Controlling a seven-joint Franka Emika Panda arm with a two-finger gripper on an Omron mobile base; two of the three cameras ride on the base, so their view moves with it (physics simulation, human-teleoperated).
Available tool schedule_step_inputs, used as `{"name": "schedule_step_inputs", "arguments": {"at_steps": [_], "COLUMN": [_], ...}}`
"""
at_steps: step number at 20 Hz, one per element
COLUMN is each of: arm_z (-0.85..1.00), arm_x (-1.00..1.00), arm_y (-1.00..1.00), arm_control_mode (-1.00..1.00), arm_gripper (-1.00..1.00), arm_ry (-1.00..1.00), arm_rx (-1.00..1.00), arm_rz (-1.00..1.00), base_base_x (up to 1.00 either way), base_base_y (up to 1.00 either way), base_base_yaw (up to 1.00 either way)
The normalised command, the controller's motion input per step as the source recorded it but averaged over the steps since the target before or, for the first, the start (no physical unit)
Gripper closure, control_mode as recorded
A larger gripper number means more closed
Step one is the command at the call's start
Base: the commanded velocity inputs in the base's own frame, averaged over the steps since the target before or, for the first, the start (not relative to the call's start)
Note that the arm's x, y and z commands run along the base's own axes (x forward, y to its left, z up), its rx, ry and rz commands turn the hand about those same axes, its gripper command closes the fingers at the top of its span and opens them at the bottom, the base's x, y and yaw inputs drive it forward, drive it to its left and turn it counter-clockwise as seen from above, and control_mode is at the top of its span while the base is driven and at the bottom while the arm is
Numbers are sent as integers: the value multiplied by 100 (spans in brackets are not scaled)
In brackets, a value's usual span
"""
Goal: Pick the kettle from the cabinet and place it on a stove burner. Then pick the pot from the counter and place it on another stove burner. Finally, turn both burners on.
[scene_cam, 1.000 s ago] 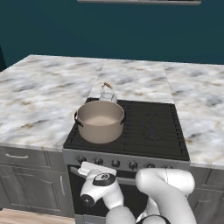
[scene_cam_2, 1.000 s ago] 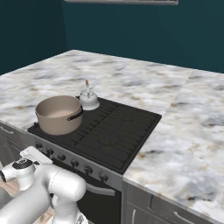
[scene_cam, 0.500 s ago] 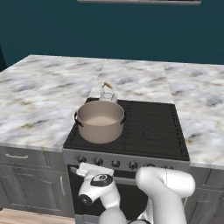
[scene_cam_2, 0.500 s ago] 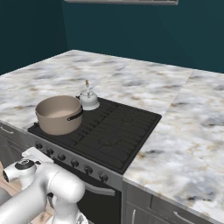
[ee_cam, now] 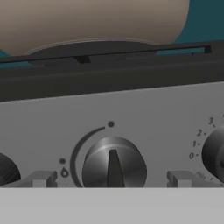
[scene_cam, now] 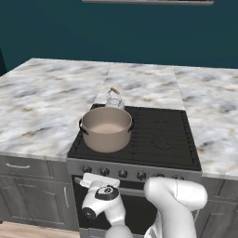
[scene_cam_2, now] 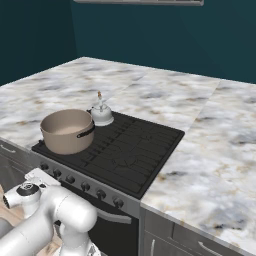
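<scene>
Two vessels already sit on the burners, pot [scene_cam: 106, 128] in front of kettle [scene_cam: 114, 99]. My jaws stand wide, straddling a stove knob [ee_cam: 114, 163] dead ahead, its pointer ridge crosswise to the fingertips [ee_cam: 43, 178].

Pot [ee_cam: 94, 22] cropped by top edge; neighbouring knobs [ee_cam: 216, 153] cut at sides; kettle [scene_cam: 114, 99] half-hidden behind pot in the left base view.
</scene>
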Motion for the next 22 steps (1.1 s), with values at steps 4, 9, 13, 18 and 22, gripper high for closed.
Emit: {"name": "schedule_step_inputs", "arguments": {"at_steps": [4,9,13,18,22], "arm_z": [0,0,0,0,0], "arm_x": [0,0,5,11,14], "arm_y": [0,0,-1,-1,-1], "arm_control_mode": [-100,-100,-100,-100,-100], "arm_gripper": [-100,-100,-100,-100,-100], "arm_ry": [0,0,0,0,0], "arm_rx": [-1,-1,0,0,0], "arm_rz": [0,0,0,0,0], "base_base_x": [0,0,0,0,0], "base_base_y": [0,0,0,0,0], "base_base_yaw": [0,0,0,0,0]}}
